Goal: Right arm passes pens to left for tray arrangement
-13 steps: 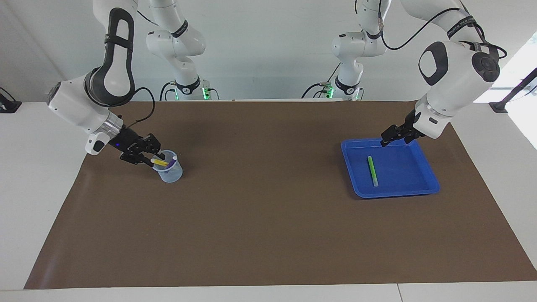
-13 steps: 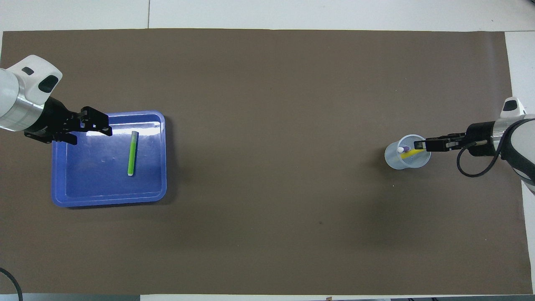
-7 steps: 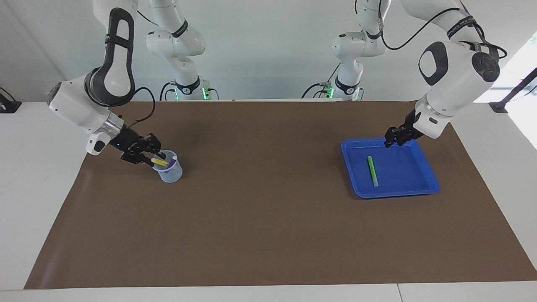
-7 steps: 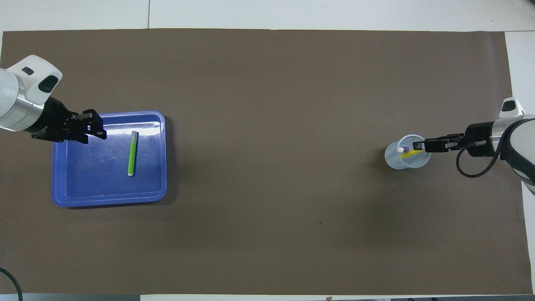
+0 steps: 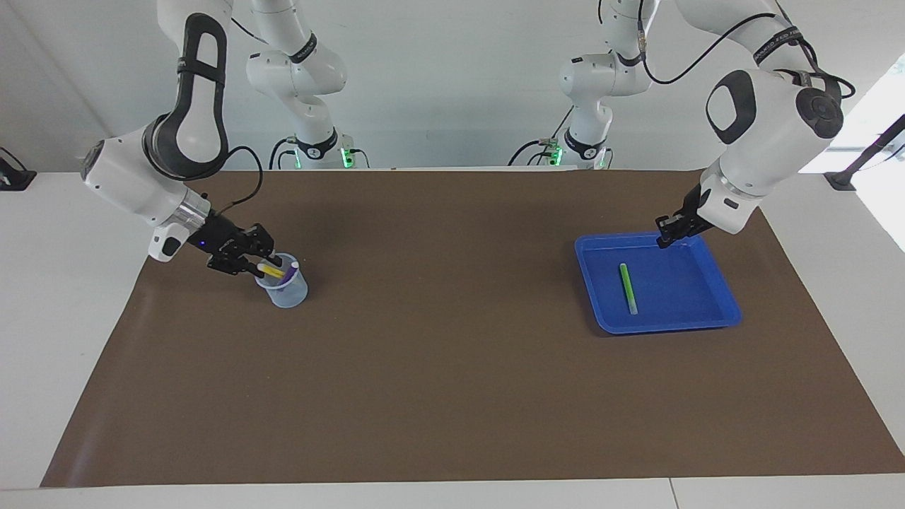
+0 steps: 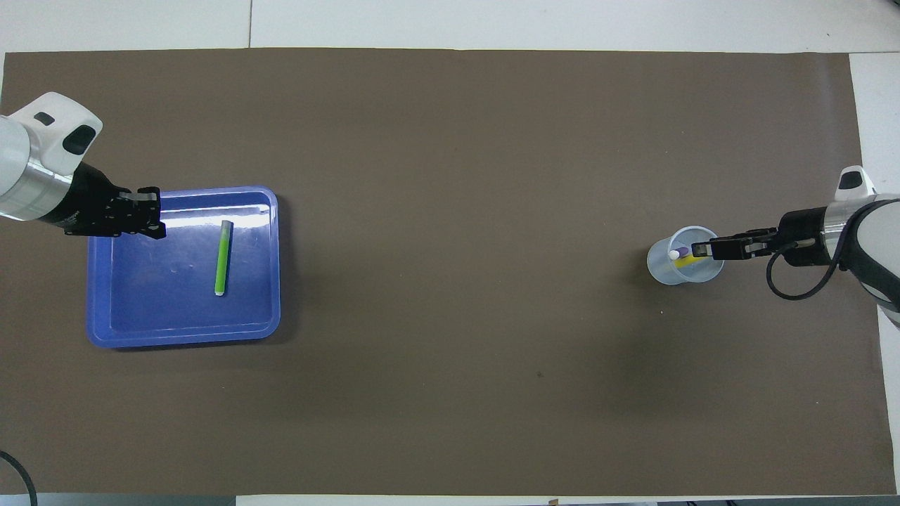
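I have the right tool [image 5: 263,268] at the cup [image 5: 284,291], at the yellow pen [image 5: 271,271] – whether it grips yet, I can't tell. Purple pen [image 5: 289,274] stands alongside; green pen [image 5: 627,288] lies in the tray [image 5: 724,307]. Left tool [image 5: 665,238] hangs clenched, empty, over the rim. Pens look light, stiff, slick – I'd pinch mid-barrel. Brown desk mat, white walls.

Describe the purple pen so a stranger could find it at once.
Start at the brown mat and go to the small translucent pale-blue plastic cup at the right arm's end. Two thin marker pens stand in it. The purple pen has a white tip and leans free, while the right gripper is at the yellow pen.
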Controlling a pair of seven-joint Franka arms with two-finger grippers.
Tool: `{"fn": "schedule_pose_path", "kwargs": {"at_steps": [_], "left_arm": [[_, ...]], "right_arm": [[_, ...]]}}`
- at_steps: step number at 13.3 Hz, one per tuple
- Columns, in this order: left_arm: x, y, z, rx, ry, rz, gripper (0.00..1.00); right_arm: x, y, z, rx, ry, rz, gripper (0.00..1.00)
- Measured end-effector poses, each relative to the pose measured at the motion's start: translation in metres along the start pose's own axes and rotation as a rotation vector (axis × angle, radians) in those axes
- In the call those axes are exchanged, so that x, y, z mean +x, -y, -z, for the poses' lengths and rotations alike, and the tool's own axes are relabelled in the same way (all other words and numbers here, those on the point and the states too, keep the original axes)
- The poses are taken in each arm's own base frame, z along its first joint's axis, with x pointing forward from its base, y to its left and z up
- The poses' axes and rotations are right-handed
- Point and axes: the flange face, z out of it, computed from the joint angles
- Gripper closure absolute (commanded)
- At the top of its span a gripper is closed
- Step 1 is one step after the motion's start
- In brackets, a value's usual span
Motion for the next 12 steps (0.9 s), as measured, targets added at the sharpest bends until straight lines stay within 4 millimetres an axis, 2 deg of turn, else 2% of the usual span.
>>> {"fn": "schedule_pose_path", "kwargs": {"at_steps": [4,8,9,10,11,12], "left_arm": [[0.009,-0.012,0.009,-0.056,-0.102,0.506,1.00],[0.017,-0.021,0.017,-0.154,-0.165,0.988,1.00],[0.018,-0.021,0.017,-0.160,-0.162,1.039,1.00],[0.019,-0.021,0.016,-0.163,-0.162,1.061,1.00],[0.020,-0.020,0.015,-0.164,-0.162,1.069,1.00],[0.020,-0.020,0.015,-0.164,-0.162,1.067,1.00]], "right_arm": [[-0.002,0.000,-0.002,0.003,0.011,0.001,0.50],[-0.006,-0.002,-0.005,-0.007,0.031,0.004,0.56],[-0.006,-0.002,-0.006,-0.007,0.033,0.005,0.63],[-0.006,-0.002,-0.006,-0.008,0.034,0.005,0.95],[-0.007,-0.002,-0.006,-0.008,0.035,0.006,1.00],[-0.007,-0.002,-0.006,-0.010,0.037,0.007,1.00]]}}
